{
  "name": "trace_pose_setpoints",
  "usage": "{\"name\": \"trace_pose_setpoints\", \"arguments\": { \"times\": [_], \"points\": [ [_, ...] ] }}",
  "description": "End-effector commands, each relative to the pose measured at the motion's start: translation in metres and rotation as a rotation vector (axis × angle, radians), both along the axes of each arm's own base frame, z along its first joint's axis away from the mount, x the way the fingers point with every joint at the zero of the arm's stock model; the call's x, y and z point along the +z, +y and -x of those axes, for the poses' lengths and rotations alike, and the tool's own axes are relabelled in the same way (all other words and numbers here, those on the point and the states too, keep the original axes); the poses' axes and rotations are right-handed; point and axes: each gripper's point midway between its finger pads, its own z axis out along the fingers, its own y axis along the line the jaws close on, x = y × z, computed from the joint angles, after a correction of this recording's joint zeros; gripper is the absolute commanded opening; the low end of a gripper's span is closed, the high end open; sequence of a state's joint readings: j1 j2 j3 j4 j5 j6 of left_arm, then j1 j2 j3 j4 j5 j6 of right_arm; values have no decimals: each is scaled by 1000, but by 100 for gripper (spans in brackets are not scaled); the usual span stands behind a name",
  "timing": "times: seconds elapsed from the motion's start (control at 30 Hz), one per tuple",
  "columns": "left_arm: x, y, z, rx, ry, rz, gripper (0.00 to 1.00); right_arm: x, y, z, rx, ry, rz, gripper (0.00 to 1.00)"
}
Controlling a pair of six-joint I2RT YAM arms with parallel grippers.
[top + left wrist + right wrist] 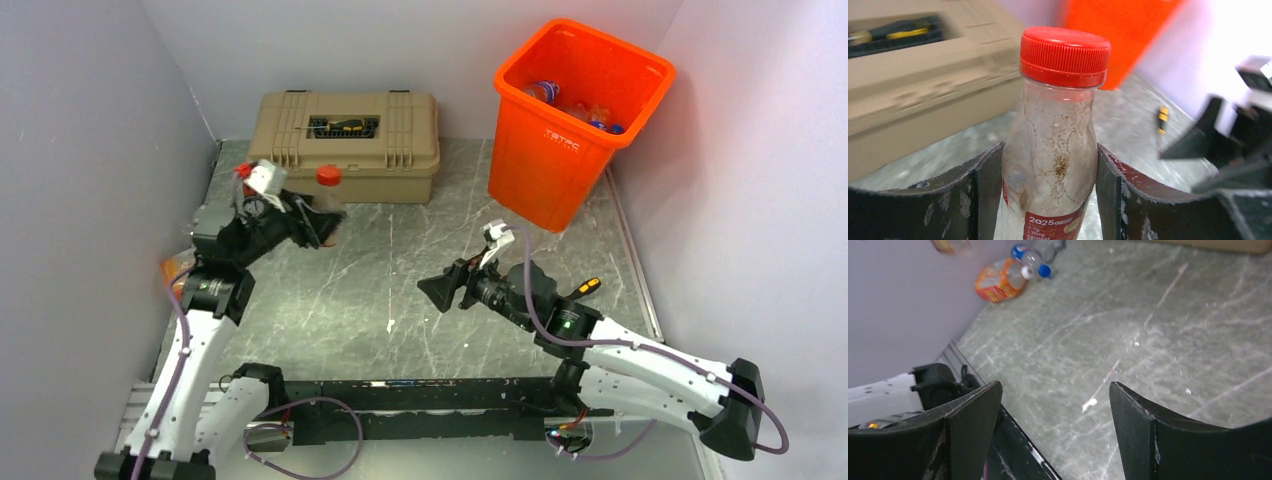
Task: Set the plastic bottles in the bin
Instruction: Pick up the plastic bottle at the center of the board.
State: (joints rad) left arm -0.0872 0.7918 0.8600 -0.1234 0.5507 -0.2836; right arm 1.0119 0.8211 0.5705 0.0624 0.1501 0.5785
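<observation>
I am holding a clear plastic bottle with a red screw cap [1055,125] in the left tool [1049,160], whose two dark fingers are pressing on the bottle's body from either side, just below the shoulder. I am gripping it there because the cap end stays free and the body looks firm enough to take the squeeze. The bottle is riding upright above the far left part of the grey marbled surface [400,300], just in front of the tan latched toolbox [345,160] that is sitting along the far edge.

The tall bright orange plastic bin [545,165] is standing in the far right corner, and several bottles are already lying inside it. My judgement is that this bottle has to be carried to the right to reach it.

The right tool [1054,390] is hanging wide and empty over the middle of the surface, pointing towards the left edge. That is where an orange-labelled bottle [1000,282] and a blue-capped clear bottle [1033,260] are lying against the wall, but I am reading it as lining up to take the red-capped bottle from the left tool. Both are well apart from it.
</observation>
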Motion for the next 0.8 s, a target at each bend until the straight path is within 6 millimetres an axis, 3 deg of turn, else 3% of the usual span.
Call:
{"name": "trace_pose_setpoints", "arguments": {
  "times": [0.0,0.1,0.27,0.43,0.77],
  "points": [
    [23,-76,47,-497,-206,-8,0,57,-1,6,35,-93,-59,83],
    [13,-95,63,-589,-262,-39,0,90,-3,13,71,-145,-114,84],
    [-2,-96,79,-583,-360,-6,0,130,-6,26,125,-235,-190,85],
    [-2,-102,95,-615,-390,-10,0,150,17,22,183,-253,-132,86],
    [-5,-105,98,-610,-388,-29,0,172,61,9,193,-297,-103,84]
  ]
}}
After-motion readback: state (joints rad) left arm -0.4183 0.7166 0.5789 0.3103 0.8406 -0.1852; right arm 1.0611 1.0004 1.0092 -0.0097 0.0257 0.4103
